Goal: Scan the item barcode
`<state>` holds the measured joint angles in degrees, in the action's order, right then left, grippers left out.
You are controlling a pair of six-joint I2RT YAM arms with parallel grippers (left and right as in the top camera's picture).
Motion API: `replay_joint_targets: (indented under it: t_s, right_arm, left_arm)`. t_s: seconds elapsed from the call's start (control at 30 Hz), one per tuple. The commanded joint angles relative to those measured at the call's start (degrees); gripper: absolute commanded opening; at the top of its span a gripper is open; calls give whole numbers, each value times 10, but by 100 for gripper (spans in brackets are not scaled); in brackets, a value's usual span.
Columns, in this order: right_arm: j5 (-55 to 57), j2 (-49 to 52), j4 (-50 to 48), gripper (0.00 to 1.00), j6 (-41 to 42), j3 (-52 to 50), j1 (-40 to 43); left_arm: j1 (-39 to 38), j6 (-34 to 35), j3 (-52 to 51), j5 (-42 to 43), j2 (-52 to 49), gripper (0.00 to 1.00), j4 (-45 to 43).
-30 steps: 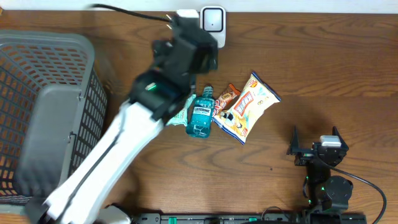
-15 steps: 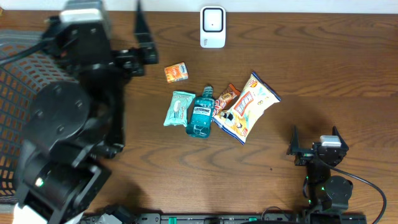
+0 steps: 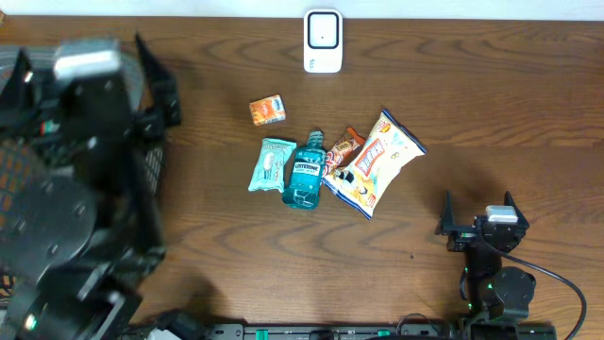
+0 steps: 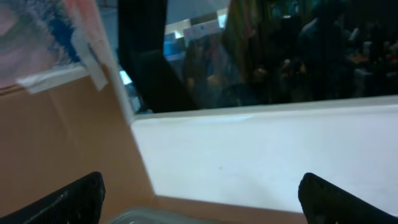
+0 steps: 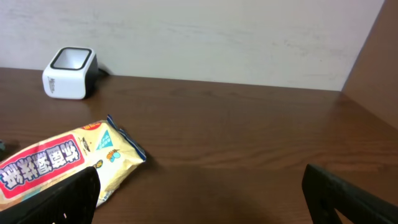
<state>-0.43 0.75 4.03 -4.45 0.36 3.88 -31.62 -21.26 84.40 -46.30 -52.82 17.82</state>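
Observation:
The white scanner (image 3: 323, 40) stands at the table's far edge, and the right wrist view shows this scanner (image 5: 69, 73) at upper left. Mid-table lie an orange box (image 3: 267, 110), a mint packet (image 3: 273, 164), a blue mouthwash bottle (image 3: 304, 176), a brown snack bar (image 3: 342, 151) and a yellow chips bag (image 3: 377, 161). My left gripper (image 3: 83, 47) is raised at the far left, open and empty (image 4: 202, 205), facing a wall. The right gripper (image 3: 478, 210) rests open at the front right (image 5: 202, 199), with the chips bag (image 5: 62, 158) ahead on its left.
A grey mesh basket (image 3: 9, 170) sits at the left edge, mostly hidden beneath my left arm. Bare wooden table (image 3: 491, 113) lies to the right of the items. A pale wall rises behind the scanner.
My left arm has swung from over the items near the scanner back to the far left above the basket, uncovering the orange box and mint packet. The right arm has not moved.

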Motion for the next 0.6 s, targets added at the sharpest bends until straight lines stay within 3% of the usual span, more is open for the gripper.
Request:
replay_joint_targets:
  t_s: [0.0,0.13,0.33,0.57]
  right_arm:
    - [1,1,2,99,-5,0,-5]
    - [1,1,2,99,-5,0,-5]
    - [1,1,2,99,-5,0,-5]
    - [1,1,2,99,-5,0,-5]
  left_arm:
    - [54,-9,-63,61,72,99,-2]
    - [141,12,-143,137,155,99,-1]
    - [264,137,-217,226,263,99,22]
    - [273,162,-221,282,323,99,38]
